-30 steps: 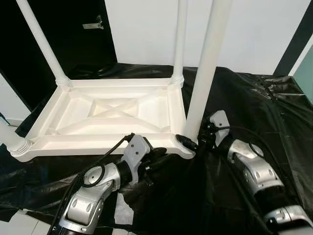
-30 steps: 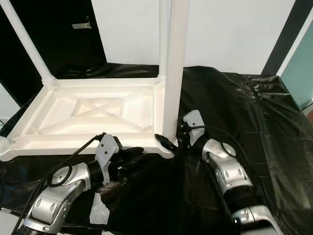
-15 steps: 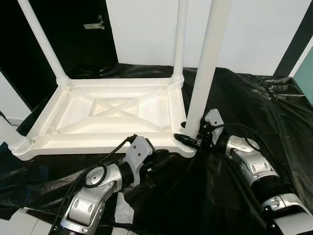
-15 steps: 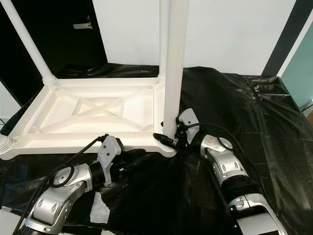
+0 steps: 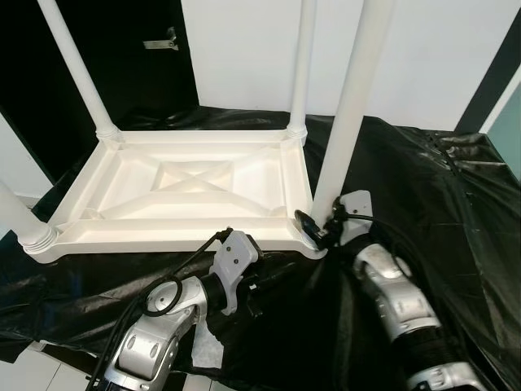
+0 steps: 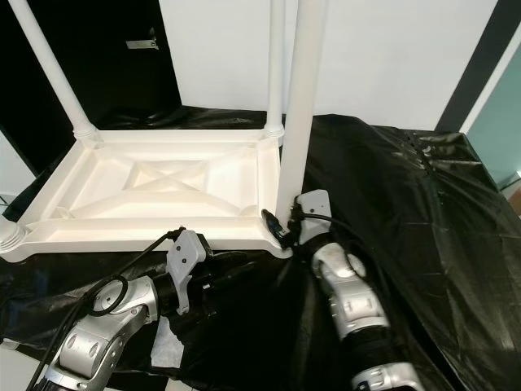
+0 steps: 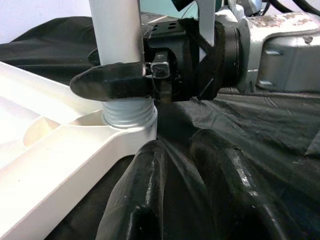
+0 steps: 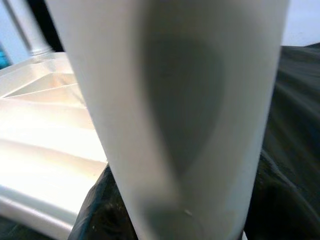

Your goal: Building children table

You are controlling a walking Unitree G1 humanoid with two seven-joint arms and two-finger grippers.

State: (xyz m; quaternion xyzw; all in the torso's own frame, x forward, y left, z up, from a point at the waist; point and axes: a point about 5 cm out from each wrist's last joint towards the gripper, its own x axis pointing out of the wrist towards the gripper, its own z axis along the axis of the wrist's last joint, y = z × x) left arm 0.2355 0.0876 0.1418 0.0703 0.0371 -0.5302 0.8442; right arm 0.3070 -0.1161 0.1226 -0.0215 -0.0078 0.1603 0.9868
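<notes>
White plastic made up the upside-down table top [image 5: 187, 191], which lay flat on a black plastic sheet [image 5: 423, 187] with its ribbed underside facing up and its long axis running across the robot's front. Four white legs rose from its corners. The near-right leg [image 5: 348, 122] stood upright in its corner socket, its long axis vertical and its top cut off by the frame edge.

The right gripper [image 5: 319, 230] was clamped around the base of that leg, just above the threaded collar; the left wrist view showed one black finger [image 7: 110, 82] pressed across the front of the leg, with the other finger hidden behind it. In the right wrist view the leg was blurred and very close, with the dark fingers showing on either side of it.

The left gripper [image 7: 187, 195] hung low over the black sheet just in front of the table top's near edge, pointing toward the near-right leg. Its two fingers were a narrow gap apart, holding nothing, with wrinkled sheet between and under them.

The other three legs were also cut off at the top. A white scrap [image 5: 203, 350] lay on the sheet beneath the left arm.
</notes>
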